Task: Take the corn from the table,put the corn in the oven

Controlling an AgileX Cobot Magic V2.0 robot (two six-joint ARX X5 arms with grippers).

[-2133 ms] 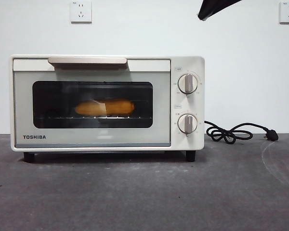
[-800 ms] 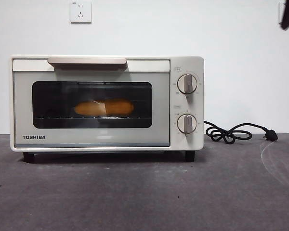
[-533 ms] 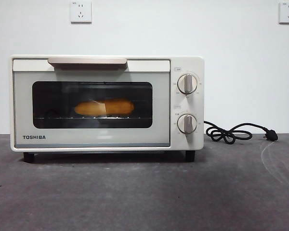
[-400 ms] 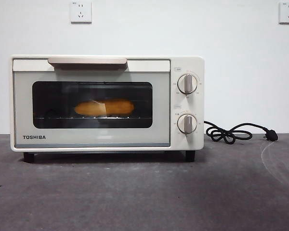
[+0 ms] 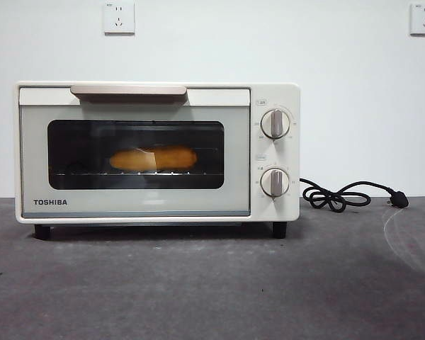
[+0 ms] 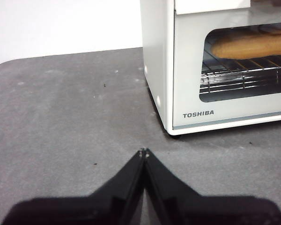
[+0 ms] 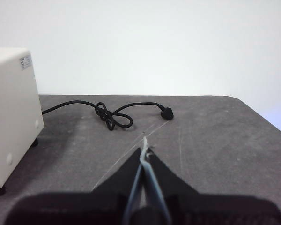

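The cream-white TOSHIBA oven (image 5: 156,205) stands on the dark grey table (image 5: 212,283) with its door closed. Through the dark glass window the yellow-orange corn (image 5: 154,158) lies lengthwise on the wire rack; the left wrist view also shows the corn (image 6: 253,44) behind the glass of the oven (image 6: 159,61). My left gripper (image 6: 143,151) is shut and empty, hovering over bare table in front of the oven's door-side corner. Beyond the oven's knob side, my right gripper (image 7: 144,152) is shut with nothing in it, near the oven (image 7: 11,117). Neither arm shows in the front view.
A black power cord with its plug (image 5: 347,195) lies coiled on the table beside the oven's knob side, also seen as the cord (image 7: 114,115) ahead of my right gripper. Two wall sockets (image 5: 119,16) sit high on the white wall behind.
A black gripper tip at the top right of the front view drew away to the right and left the picture. The oven and corn have not moved.
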